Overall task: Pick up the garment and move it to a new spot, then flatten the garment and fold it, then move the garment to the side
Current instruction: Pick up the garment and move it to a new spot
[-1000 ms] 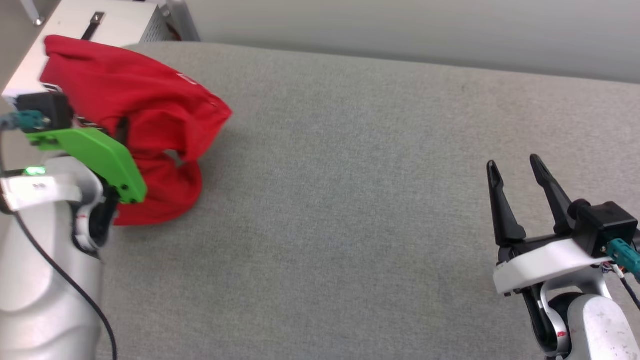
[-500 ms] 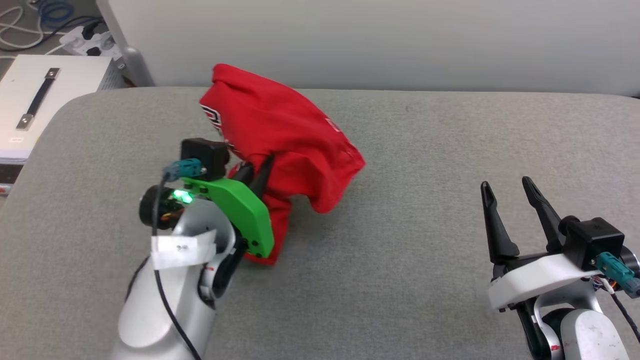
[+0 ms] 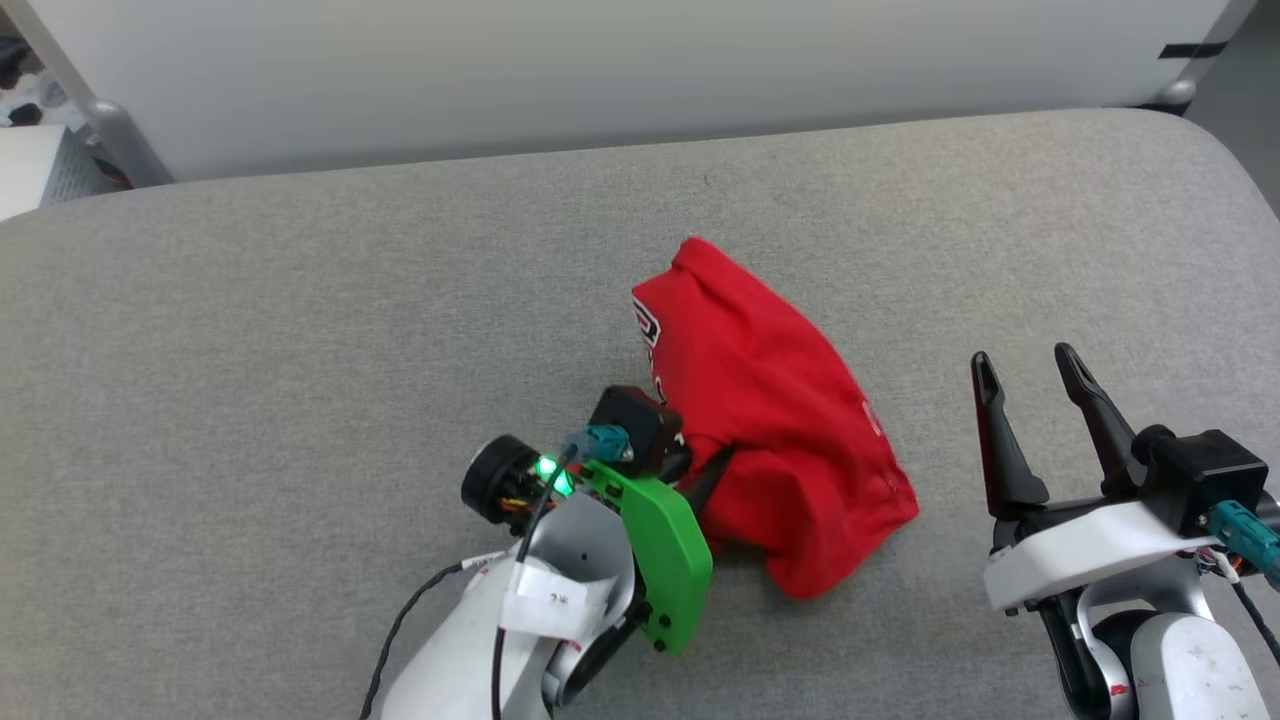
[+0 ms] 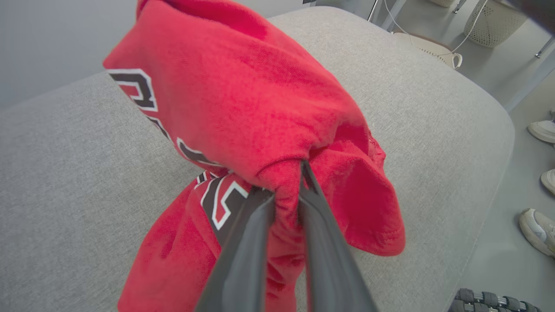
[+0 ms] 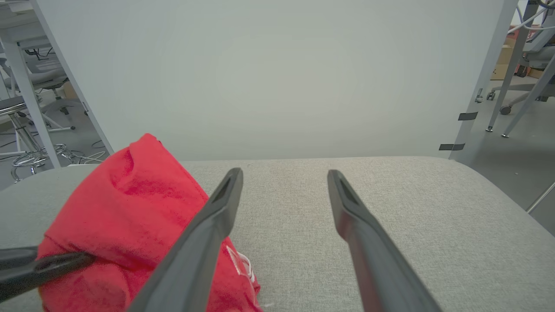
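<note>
The garment (image 3: 775,420) is a bunched red jersey, hanging from my left gripper (image 3: 712,468) with its lower folds on the grey padded table (image 3: 300,330). The left wrist view shows that gripper (image 4: 288,193) shut on a pinched fold of the garment (image 4: 243,86), with black white-outlined lettering on the folds to the left. My right gripper (image 3: 1030,368) stands open and empty a short way right of the bundle. In the right wrist view its fingers (image 5: 284,173) are spread over bare table, with the garment (image 5: 125,203) at lower left.
A white partition (image 3: 600,70) runs along the table's far edge. A white box (image 3: 40,170) sits off the far left corner. The table's rounded right end (image 4: 490,143) drops to the floor, where shoes (image 4: 542,130) and a basket (image 4: 490,21) stand.
The head camera has swung right. My left gripper has carried the garment from the table's left end, by the white box, to right of centre, close to the right gripper. The right gripper stays open.
</note>
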{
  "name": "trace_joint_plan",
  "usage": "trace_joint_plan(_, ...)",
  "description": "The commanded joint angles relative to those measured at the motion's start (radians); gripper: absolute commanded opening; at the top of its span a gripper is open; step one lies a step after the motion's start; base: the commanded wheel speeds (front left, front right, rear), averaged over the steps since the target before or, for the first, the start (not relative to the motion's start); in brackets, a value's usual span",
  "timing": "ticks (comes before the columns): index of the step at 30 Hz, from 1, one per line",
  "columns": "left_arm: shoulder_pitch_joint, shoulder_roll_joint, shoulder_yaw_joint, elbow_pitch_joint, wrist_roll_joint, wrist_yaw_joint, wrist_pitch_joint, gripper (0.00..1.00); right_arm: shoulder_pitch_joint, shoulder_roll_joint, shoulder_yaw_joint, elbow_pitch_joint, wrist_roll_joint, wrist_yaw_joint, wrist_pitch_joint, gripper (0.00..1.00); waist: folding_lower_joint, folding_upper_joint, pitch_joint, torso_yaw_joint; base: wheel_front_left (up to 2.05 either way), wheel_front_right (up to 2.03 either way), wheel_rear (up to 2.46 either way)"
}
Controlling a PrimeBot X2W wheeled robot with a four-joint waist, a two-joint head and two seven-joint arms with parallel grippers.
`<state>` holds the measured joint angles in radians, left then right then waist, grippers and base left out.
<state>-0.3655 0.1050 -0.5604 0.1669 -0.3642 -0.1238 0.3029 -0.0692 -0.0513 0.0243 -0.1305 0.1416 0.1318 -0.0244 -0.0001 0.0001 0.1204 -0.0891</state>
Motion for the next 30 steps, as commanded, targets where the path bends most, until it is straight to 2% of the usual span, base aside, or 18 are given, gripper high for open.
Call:
trace_joint_plan(1, 0.025, 0.009, -0.012, 0.021, 0.015, -0.004, -0.002, 0.0, -0.017, 0.001, -0.001, -0.001, 0.008, -0.001, -0.01, 1.0, 0.0001, -0.0001, 0.05, -0.041, 0.0, 0.0, 0.0)
trace_joint_plan(11, 0.048, 0.052, -0.029, 0.137, 0.055, 0.022, -0.026, 0.0, -0.037, 0.001, -0.024, 0.009, 0.009, -0.001, -0.025, 1.0, 0.0001, -0.0001, 0.088, -0.029, 0.0, 0.0, 0.0)
trace_joint_plan(17, 0.058, 0.049, -0.014, 0.161, 0.034, 0.037, -0.045, 0.0, -0.043, 0.001, -0.04, 0.013, 0.002, -0.001, -0.023, 1.0, 0.0001, -0.0001, 0.061, -0.001, 0.0, 0.0, 0.0)
trace_joint_plan(18, 0.06, 0.046, -0.011, 0.159, 0.029, 0.04, -0.053, 0.31, -0.041, 0.001, -0.043, 0.013, 0.001, -0.001, -0.021, 1.0, 0.0001, -0.0001, 0.055, 0.003, 0.0, 0.0, 0.0)
trace_joint_plan(19, 0.062, 0.045, -0.01, 0.156, 0.03, 0.043, -0.063, 1.0, -0.038, 0.001, -0.047, 0.013, -0.002, -0.001, -0.019, 1.0, 0.0001, -0.0001, 0.045, 0.01, 0.0, 0.0, 0.0)
trace_joint_plan(22, 0.07, 0.037, 0.011, 0.138, 0.015, 0.058, -0.104, 1.0, -0.031, 0.001, -0.054, 0.012, -0.005, -0.001, -0.014, 1.0, 0.0001, -0.0001, 0.018, 0.025, 0.0, 0.0, 0.0)
trace_joint_plan(23, 0.086, 0.028, 0.037, 0.105, -0.002, 0.078, -0.156, 1.0, -0.022, 0.001, -0.058, 0.011, -0.009, -0.001, -0.008, 1.0, 0.0001, -0.0001, -0.008, 0.039, 0.0, 0.0, 0.0)
trace_joint_plan(30, 0.136, 0.021, 0.129, -0.003, -0.014, 0.166, -0.332, 1.0, 0.011, 0.001, -0.062, 0.003, -0.014, -0.001, 0.006, 1.0, 0.0001, -0.0001, -0.052, 0.073, 0.0, 0.0, 0.0)
